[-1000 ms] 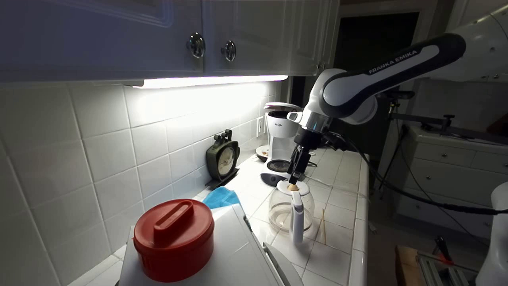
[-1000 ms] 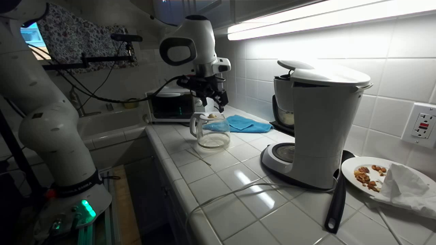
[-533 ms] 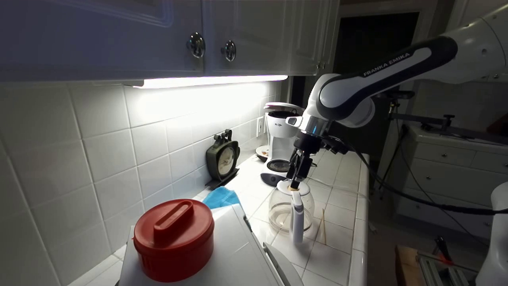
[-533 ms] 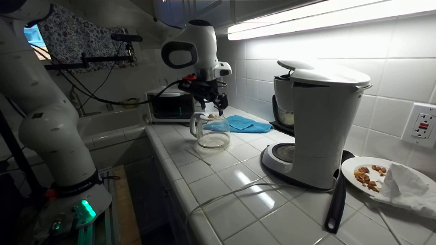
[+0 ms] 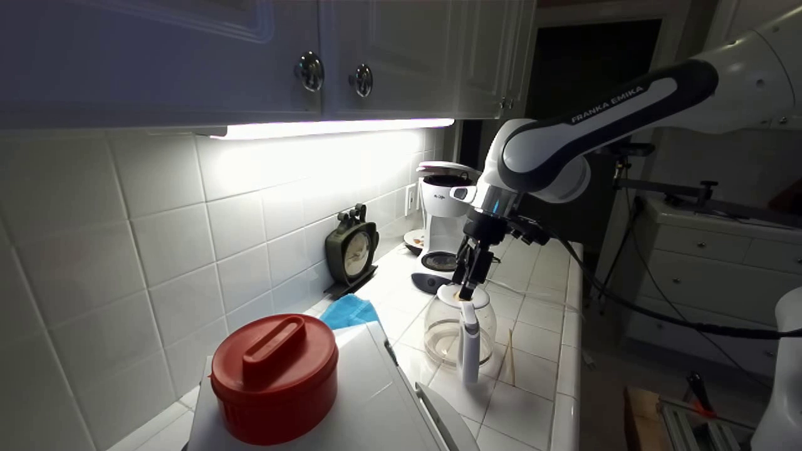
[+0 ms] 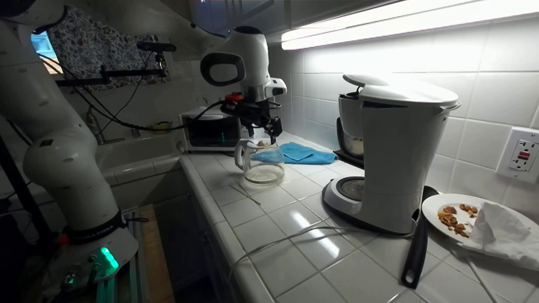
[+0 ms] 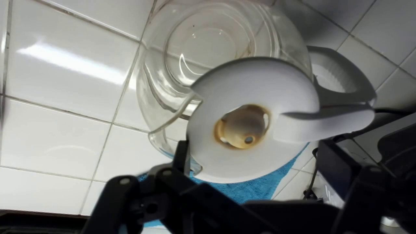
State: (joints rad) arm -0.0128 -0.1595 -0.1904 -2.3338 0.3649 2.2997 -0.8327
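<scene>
The gripper [image 7: 253, 146] stands wide, holding nothing, just over the coffee pot [image 6: 263, 164]; the lid [image 7: 256, 92] shows between its jaws, handle [image 7: 354, 81] pointing right in the wrist view

Robot arm [image 5: 614, 113] bent low, fingers [image 7: 336, 165] spread wide

The arm is white and black, and in an exterior view it slopes down to its wrist [image 5: 497, 199]. The wrist leans a little. Under it, the black gripper [image 7: 255, 154] points down. In the wrist view, one finger is on each side, with a big gap between. In an exterior view, green lights [image 6: 109, 257] glow on the robot's base [image 6: 88, 252].
</scene>
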